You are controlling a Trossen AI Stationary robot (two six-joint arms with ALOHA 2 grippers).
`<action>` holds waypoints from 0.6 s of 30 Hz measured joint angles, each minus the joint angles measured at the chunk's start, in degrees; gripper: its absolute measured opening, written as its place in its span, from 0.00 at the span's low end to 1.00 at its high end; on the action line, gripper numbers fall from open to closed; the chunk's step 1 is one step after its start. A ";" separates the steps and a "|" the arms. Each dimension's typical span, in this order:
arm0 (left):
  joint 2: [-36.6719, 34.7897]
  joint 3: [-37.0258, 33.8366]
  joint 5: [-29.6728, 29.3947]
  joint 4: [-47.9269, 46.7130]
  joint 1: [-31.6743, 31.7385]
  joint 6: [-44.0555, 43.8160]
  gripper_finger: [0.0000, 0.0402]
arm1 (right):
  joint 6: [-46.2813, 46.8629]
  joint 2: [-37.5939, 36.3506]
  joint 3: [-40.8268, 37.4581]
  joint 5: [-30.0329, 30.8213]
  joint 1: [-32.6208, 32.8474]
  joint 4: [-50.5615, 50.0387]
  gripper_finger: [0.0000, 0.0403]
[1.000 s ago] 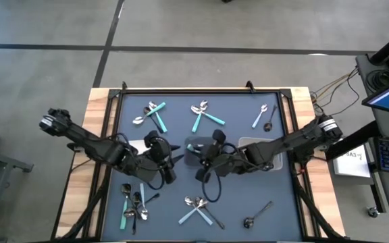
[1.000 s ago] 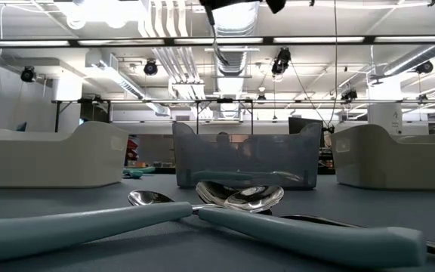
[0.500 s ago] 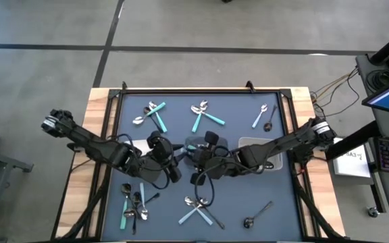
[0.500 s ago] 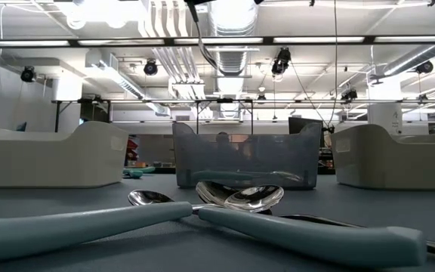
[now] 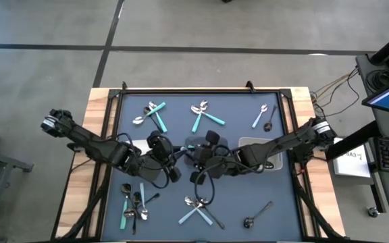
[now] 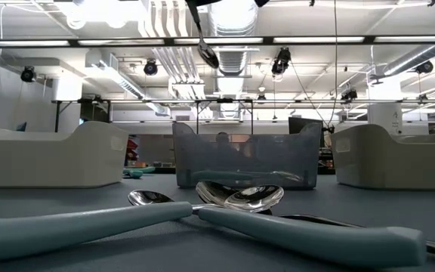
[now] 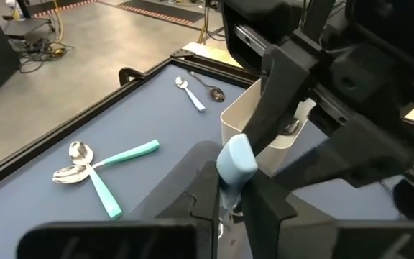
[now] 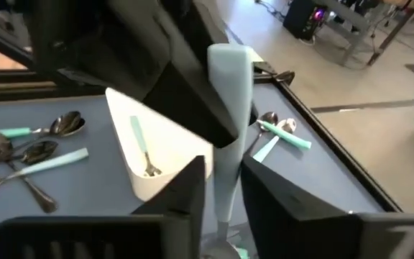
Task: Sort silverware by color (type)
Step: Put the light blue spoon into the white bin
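Silverware lies scattered across the dark counter (image 5: 242, 189), and one piece is up in the air right at the middle! A teal-handled utensil (image 8: 229, 108) is caught between both arms. The left hand (image 5: 174, 157) comes in from its side, the right hand (image 5: 198, 156) from the other, and they meet nose to nose above the centre of the counter. The left wrist view shows that hand's fingers (image 7: 207, 198) pinched narrow on the blunt teal end of the handle. The right wrist view shows the right hand's fingers (image 8: 190, 188) loosening around the same handle, which stands upright between them. Two grips, one utensil! Down at counter level, a shiny tip hangs high overhead, above the blue-grey tray (image 6: 244, 160).

Around them, the rest waits in small heaps:
- three crossed spoons (image 5: 151, 113) at the far left corner
- a crossed pair (image 5: 205, 113) at the far middle
- two spoons (image 5: 264, 116) at the far right
- a cluster (image 5: 132, 206) at the near left
- crossed teal handles (image 5: 198, 208) at the near middle
- a lone dark spoon (image 5: 256, 214) at the near right

Just beside the left hand sits a white tray (image 8: 157, 185) with a teal-handled fork (image 8: 141, 147) lying in it.
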 joint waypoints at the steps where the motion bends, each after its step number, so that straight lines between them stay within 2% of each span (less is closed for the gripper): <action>1: 0.00 0.00 -0.02 -0.04 0.04 0.00 0.05 | 0.59 -0.14 0.00 -0.11 0.02 -0.70 0.24; 5: -0.23 0.00 -0.09 -1.85 0.38 -0.02 0.05 | 3.49 -0.71 0.00 -0.30 0.10 -4.78 0.35; 9: -1.35 0.00 -0.15 -7.27 0.72 -1.67 0.05 | 9.61 -2.10 -0.02 -2.37 0.09 -11.08 0.41; 14: -4.29 0.00 0.40 -21.80 0.74 -7.74 0.05 | 18.74 -4.20 -0.02 -7.77 0.36 -20.40 0.42; 18: -6.61 0.00 4.01 -36.34 0.81 -14.64 0.05 | 25.17 -5.33 -0.02 -13.82 0.85 -29.37 0.40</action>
